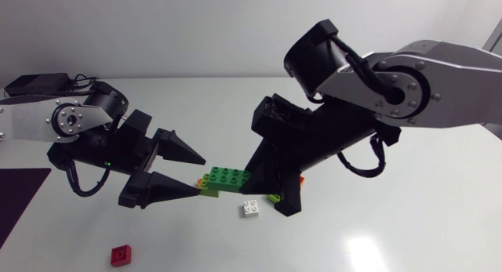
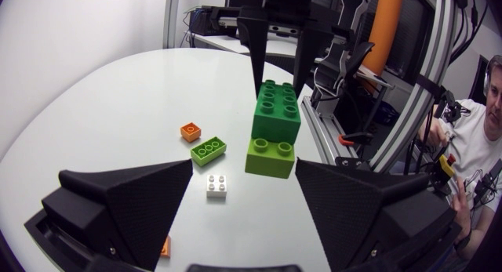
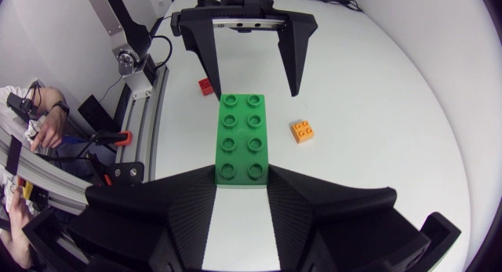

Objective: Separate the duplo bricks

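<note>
Here, white table [image 1: 408, 225] bears red brick [image 1: 120, 255], right claw [image 3: 243, 179] gripping green brick [image 3: 242, 131].

Smooth plastic brick [image 3: 241, 139], glossy table [image 3: 376, 84]

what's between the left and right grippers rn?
The dark green brick, stacked on a lime brick. The right gripper is shut on one end; the open left gripper faces the other. Clearest in the left wrist view.
</note>
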Robot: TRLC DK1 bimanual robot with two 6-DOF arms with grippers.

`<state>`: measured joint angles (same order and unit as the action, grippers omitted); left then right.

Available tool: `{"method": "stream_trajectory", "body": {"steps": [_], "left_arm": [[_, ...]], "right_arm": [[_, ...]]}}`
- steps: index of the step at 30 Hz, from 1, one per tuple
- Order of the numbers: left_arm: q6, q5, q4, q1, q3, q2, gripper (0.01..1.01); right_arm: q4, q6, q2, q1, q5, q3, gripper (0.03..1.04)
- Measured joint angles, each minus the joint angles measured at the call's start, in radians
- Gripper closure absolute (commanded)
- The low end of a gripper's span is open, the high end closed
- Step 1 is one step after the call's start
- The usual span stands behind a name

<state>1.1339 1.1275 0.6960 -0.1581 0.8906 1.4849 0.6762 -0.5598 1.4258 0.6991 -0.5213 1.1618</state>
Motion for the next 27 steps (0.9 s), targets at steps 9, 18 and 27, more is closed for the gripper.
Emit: {"method": "stream_trajectory", "body": {"steps": [9,18,27], "left_arm": [[0.008,0.022,0.036,0.0,0.013,0.0,0.164],[0.035,0.029,0.081,-0.011,0.013,0.0,0.267],[0.052,0.03,0.094,-0.054,0.013,0.0,0.43]], "right_arm": [[-0.013,0.022,-0.011,0.006,0.0,-0.002,0.81],[-0.025,0.026,-0.013,0.016,0.0,-0.002,0.81],[-0.026,0.029,-0.034,0.016,0.0,-0.003,0.81]]}}
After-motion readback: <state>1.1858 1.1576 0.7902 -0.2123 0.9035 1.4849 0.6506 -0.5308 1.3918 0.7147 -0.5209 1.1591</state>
